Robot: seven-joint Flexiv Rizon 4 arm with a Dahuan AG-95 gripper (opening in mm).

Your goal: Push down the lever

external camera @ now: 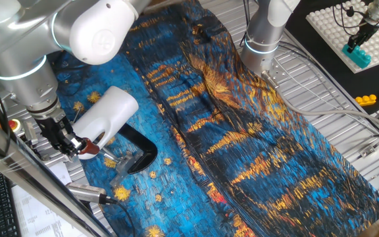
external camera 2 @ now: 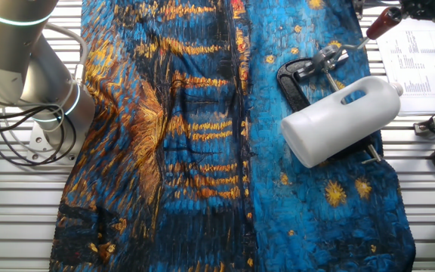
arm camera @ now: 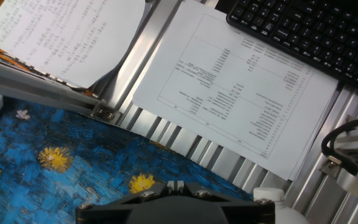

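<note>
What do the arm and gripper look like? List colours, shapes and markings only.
The arm is built of thick rounded segments in brushed silver metal with glossy white caps, and a thin glowing cyan ring marks each joint. The gripper is small, dark and blocky, black metal with visible screws. In the hand view only its black housing shows along the bottom edge.

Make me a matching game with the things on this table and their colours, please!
Things:
1. the lever's knob
2. the big jug-shaped housing
3. the cloth
4. the keyboard

Colours:
A. blue with orange and yellow
B. black
C. reddish-brown
D. white

Pairs: 1-C, 2-D, 3-A, 4-B
</note>
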